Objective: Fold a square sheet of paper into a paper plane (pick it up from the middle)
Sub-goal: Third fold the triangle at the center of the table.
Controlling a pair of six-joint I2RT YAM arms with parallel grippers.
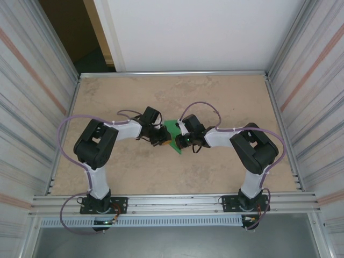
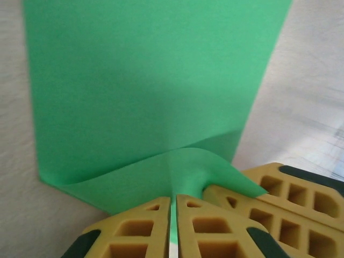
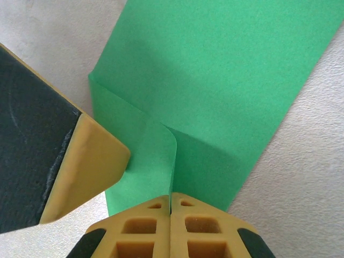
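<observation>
**Both end effectors pinch 1 raised fold of green paper at mid-worktop**

The square sheet of paper [image 1: 173, 129] lies at the middle of the worktop [image 1: 226, 97], with the 2 end effectors meeting nose to nose over its near end. The left end effector [image 2: 172, 226] has its 2 fingers drawn almost together, and a thin sliver of green is caught between them. The paper rises off the flat into a soft curled ridge that runs straight into that gap. The right end effector [image 3: 171, 226] is closed tight, finger pressed to finger on the same raised fold, and the fold's rounded lip ends at its fingertips. Each wrist view catches the other tool just beside its own, touching or nearly touching the ridge.

Beyond the pinch, the sheet stretches away as a long band with 2 straight, spreading long edges resting on the surface. A faint crease runs from the ridge out to 1 long edge. The near edge beside the left end effector's fingers curls slightly up, with a shadow under it.

Bare worktop lies on every side of the sheet, widest toward the side walls. Corrugated side walls [image 1: 32, 107] close in left and right, and a metal rail [image 1: 172, 201] bounds the near edge. Both elbows bow outward, each leaving a strip of open surface before its wall.
</observation>
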